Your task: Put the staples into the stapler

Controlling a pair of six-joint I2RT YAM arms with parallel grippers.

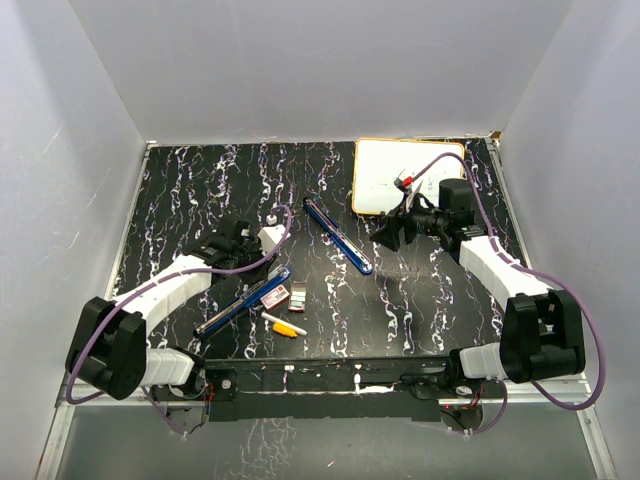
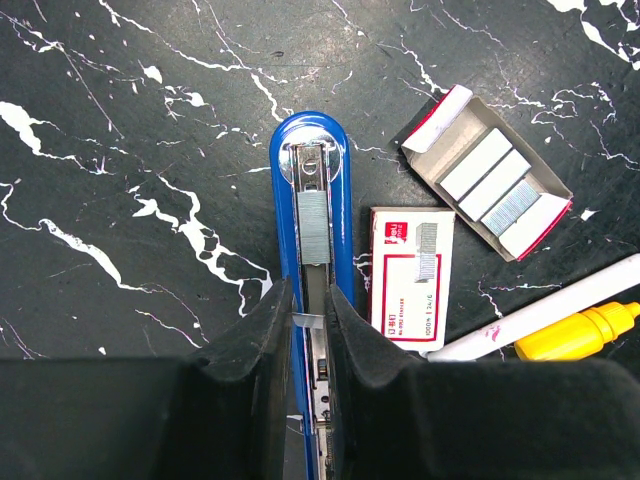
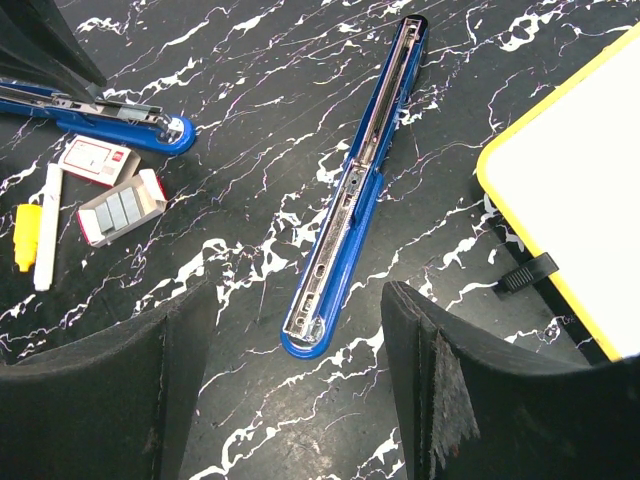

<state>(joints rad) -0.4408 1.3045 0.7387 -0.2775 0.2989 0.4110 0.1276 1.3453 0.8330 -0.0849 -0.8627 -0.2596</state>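
- Two blue staplers lie opened out flat on the black marbled table (image 1: 200,190). The near stapler (image 2: 284,190) is left of centre and the far stapler (image 1: 338,235) is in the middle, well apart from it.
- One staple strip (image 2: 312,230) sits in the metal channel of the near stapler, towards its far end.
- One open cardboard tray (image 2: 452,112) lies just right of that end and holds what look like three staple stacks (image 2: 477,163) side by side.
- One red-and-white box sleeve (image 2: 412,275) lies between the tray and the near stapler, beside the stapler's blue body.
- One white marker (image 2: 560,320) and one yellow bottle-like thing lie nearer than the sleeve and tray.
- One whiteboard (image 1: 405,175) with a yellow rim lies at the far right.
- One left gripper (image 2: 308,300) has its jaws pinched narrow astride the near stapler's channel. A small silvery piece shows between the tips, but I cannot tell what it is.
- One right gripper (image 3: 300,300) hovers above the near end of the far stapler, jaws spread wide and holding nothing.
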